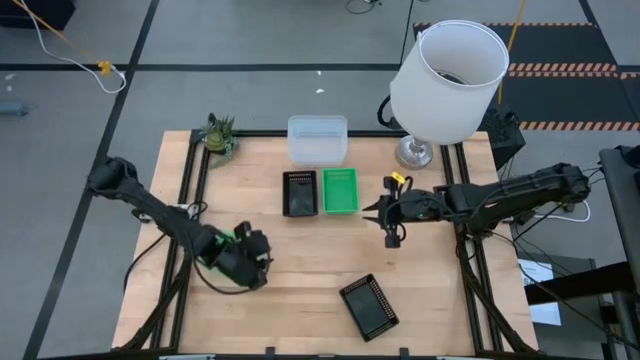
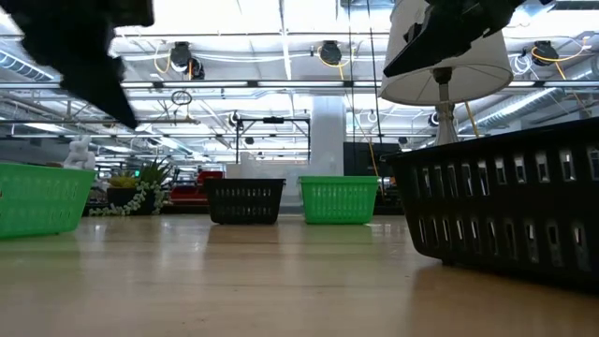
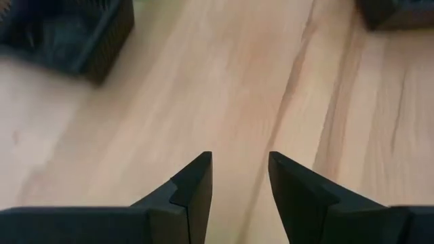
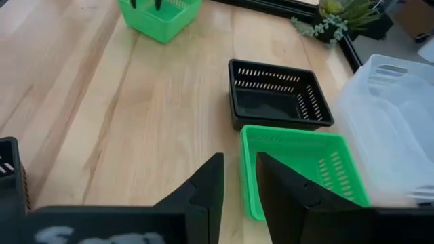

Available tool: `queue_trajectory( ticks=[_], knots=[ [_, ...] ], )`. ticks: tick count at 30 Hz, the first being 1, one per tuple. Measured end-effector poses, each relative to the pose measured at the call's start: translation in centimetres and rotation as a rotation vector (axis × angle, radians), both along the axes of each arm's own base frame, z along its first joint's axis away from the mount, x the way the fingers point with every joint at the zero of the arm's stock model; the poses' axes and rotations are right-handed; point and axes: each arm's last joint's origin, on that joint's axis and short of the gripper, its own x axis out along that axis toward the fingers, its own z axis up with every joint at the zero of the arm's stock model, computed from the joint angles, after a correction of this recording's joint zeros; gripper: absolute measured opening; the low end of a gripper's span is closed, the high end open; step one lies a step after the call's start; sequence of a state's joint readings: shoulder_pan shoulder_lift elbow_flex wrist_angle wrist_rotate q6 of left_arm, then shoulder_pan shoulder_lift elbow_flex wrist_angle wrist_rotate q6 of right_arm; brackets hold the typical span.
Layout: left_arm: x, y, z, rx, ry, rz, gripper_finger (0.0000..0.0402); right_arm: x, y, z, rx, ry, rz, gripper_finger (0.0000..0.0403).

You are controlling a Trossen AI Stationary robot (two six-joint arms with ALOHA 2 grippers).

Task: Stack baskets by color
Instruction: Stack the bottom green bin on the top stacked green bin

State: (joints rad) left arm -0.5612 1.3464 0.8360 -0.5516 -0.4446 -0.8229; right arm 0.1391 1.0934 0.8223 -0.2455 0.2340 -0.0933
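A black basket (image 1: pixel 299 193) and a green basket (image 1: pixel 340 190) stand side by side on their bases at the table's middle. Behind them is a clear basket stack (image 1: pixel 317 138). Another black basket (image 1: pixel 368 305) sits askew near the front edge. A second green basket (image 1: pixel 222 243) rests on the table under my left arm. My left gripper (image 1: pixel 262 262) hangs open over bare wood (image 3: pixel 241 169), beside that green basket. My right gripper (image 1: pixel 385 218) hovers just right of the middle green basket (image 4: pixel 298 163), its fingers a little apart with nothing between them (image 4: pixel 239 169).
A big white lampshade (image 1: pixel 447 70) on its stand rises at the far right corner, and a small green plant figure (image 1: pixel 220 135) stands at the far left corner. Bare wood lies between the middle baskets and the front black basket (image 2: pixel 505 215).
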Motion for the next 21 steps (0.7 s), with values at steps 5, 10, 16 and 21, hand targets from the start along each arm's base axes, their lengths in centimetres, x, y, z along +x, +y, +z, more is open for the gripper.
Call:
queue_trajectory(
  ticks=[5, 10, 16, 21],
  knots=[
    [-1.3, -1.8, -0.8, -0.067, 0.036, 0.075, 0.0145, 0.6, 0.1, 0.0, -0.011, -0.030, 0.010, 0.0079],
    [-2.7, -2.6, -1.1, -0.076, 0.079, 0.112, 0.0145, 1.3, 0.3, -0.4, 0.009, -0.038, 0.007, 0.0079],
    [-4.3, -2.6, -1.6, -0.095, 0.203, 0.197, 0.0145, 1.5, 0.7, -0.7, -0.025, -0.028, 0.043, 0.0079],
    [-4.6, -3.1, -1.6, -0.113, 0.189, 0.191, 0.0145, 1.5, 0.7, -0.6, -0.028, -0.030, 0.044, 0.0079]
  ],
)
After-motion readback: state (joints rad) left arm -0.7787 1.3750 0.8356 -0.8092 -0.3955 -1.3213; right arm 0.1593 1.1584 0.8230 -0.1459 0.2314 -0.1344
